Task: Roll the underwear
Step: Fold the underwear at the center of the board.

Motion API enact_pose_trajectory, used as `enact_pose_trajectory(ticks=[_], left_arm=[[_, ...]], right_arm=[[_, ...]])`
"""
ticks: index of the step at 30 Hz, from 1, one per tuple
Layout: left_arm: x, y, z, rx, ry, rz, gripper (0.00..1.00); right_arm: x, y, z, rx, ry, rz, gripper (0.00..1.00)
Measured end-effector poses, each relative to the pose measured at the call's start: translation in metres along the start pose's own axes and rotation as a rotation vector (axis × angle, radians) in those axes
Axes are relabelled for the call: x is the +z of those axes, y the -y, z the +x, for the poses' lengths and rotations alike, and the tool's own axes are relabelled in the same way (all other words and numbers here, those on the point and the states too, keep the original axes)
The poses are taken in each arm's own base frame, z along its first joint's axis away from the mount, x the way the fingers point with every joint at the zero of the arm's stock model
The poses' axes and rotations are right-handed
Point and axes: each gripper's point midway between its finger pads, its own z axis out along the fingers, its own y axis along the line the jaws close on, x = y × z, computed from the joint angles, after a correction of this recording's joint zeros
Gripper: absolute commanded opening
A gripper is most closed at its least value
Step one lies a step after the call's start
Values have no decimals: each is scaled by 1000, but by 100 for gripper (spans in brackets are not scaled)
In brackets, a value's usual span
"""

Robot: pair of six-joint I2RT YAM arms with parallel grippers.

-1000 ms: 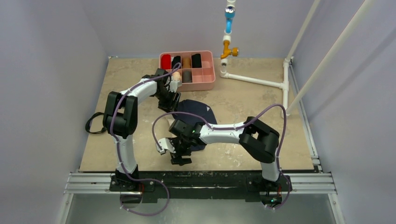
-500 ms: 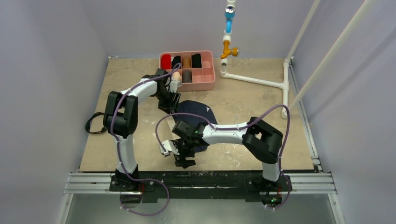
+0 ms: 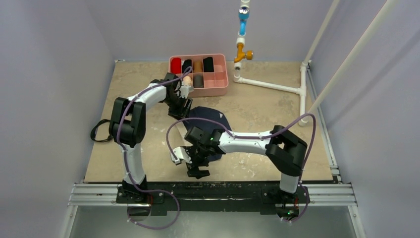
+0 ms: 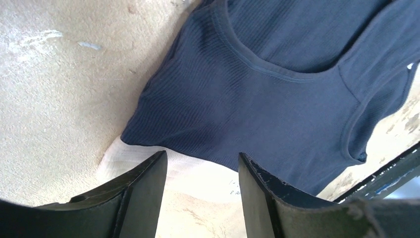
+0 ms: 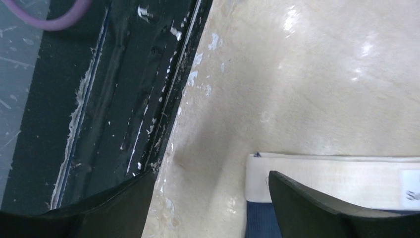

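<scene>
Underwear [image 4: 277, 94] is ribbed navy knit, cream-banded; left tool [image 4: 201, 161] and right tool [image 5: 210, 181] gape.

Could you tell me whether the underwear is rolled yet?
Not yet: the underwear lies spread out on the table, with no roll started.

The underwear [image 4: 257, 89] is matt navy cloth, finely ribbed, with a smooth cream woven band [image 5: 337, 173]. The surface [image 5: 307, 74] is mottled beige, stone-like, faintly glossy.
</scene>
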Motion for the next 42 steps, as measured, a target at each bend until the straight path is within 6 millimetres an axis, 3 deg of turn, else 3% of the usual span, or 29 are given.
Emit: enact_pose_trajectory(ticks=[3,7,12,18,21,31,42], left_arm=[[-8,7,-1,20,21,23,61],[-34,23,-9,73,93,52,65],[-71,39,-16,153,192,57,66],[-90,44,2,229,224,38,66],[-95,43,15,252,224,17,66],[-104,39,34,301,234,-27,65],[-98,29,49,334,211,-66,63]], right_arm=[[-22,7,-12,-13,28,61,85],[-58,19,-25,-38,74,176,83],[-85,21,4,-22,39,285,75],[-73,5,73,38,-114,285,59],[-71,4,90,58,-151,292,57],[-78,22,94,79,-138,357,49],[-62,20,105,101,-164,311,38]])
